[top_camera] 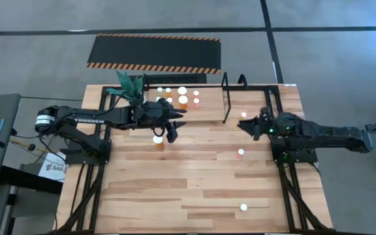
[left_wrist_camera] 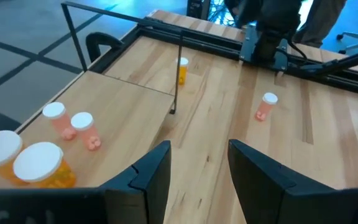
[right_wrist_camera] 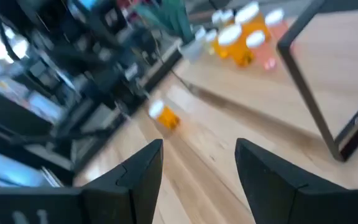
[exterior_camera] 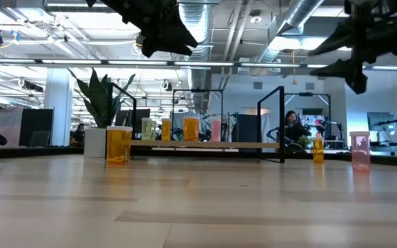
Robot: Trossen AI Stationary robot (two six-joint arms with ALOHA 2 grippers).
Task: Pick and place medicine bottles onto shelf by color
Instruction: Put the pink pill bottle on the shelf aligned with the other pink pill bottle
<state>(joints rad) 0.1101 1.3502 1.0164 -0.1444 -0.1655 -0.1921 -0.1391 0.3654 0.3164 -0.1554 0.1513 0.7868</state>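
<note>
The shelf (top_camera: pixel 211 98) stands along the table's far edge with several orange and pink medicine bottles (top_camera: pixel 183 99) upright on its left half. A large orange bottle (top_camera: pixel 158 139) stands on the table just near-left of my left gripper (top_camera: pixel 175 124), which hovers open and empty above the shelf's front edge. My right gripper (top_camera: pixel 242 124) hangs open and empty above the table's right part. A small orange bottle (left_wrist_camera: pixel 182 68) stands close to it. A pink bottle (top_camera: pixel 240 153) stands nearer, and another bottle (top_camera: pixel 243 207) stands by the front edge.
A green plant (top_camera: pixel 128 86) in a white pot stands at the shelf's left end. Black hoop uprights (top_camera: pixel 226 98) rise at the shelf's ends. A black hazard-striped mat (top_camera: pixel 154 53) lies on the floor beyond the table. Bare wood spans the table's near half.
</note>
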